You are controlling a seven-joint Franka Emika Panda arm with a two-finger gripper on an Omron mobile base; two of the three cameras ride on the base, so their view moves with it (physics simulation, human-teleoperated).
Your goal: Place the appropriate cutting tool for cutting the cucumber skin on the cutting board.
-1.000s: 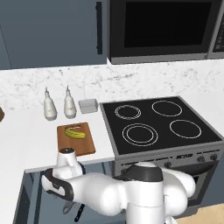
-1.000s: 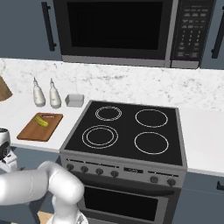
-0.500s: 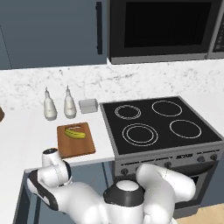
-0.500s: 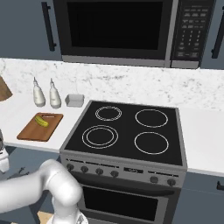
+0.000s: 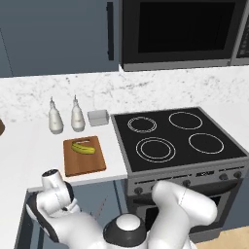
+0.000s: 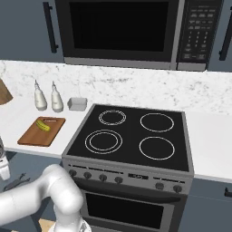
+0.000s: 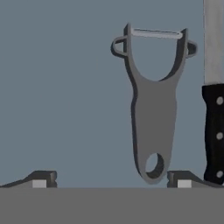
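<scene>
In the hand view the cutting tool [image 7: 153,109], a dull-grey metal peeler, lies on a flat grey-blue drawer floor with its forked head pointing away from me. My gripper [image 7: 111,181] is open. Its fingertips [image 7: 41,179] stand wide apart, and the peeler's holed handle end sits just inside the right one, untouched. On the counter above, the cutting board [image 5: 85,163] [image 6: 41,133] lies flat with the yellow-green cucumber [image 5: 83,148] [image 6: 43,125] resting on its far half.
A black-handled knife [image 7: 214,131] lies right beside the peeler. Two pale bottles [image 5: 56,119] [image 5: 78,116] and a small grey box [image 5: 97,117] stand behind the board. The black stove [image 5: 175,141] is to the right, with the microwave [image 6: 120,29] above it.
The arm has swung further left and down below the counter edge. Board, cucumber and bottles have not moved.
</scene>
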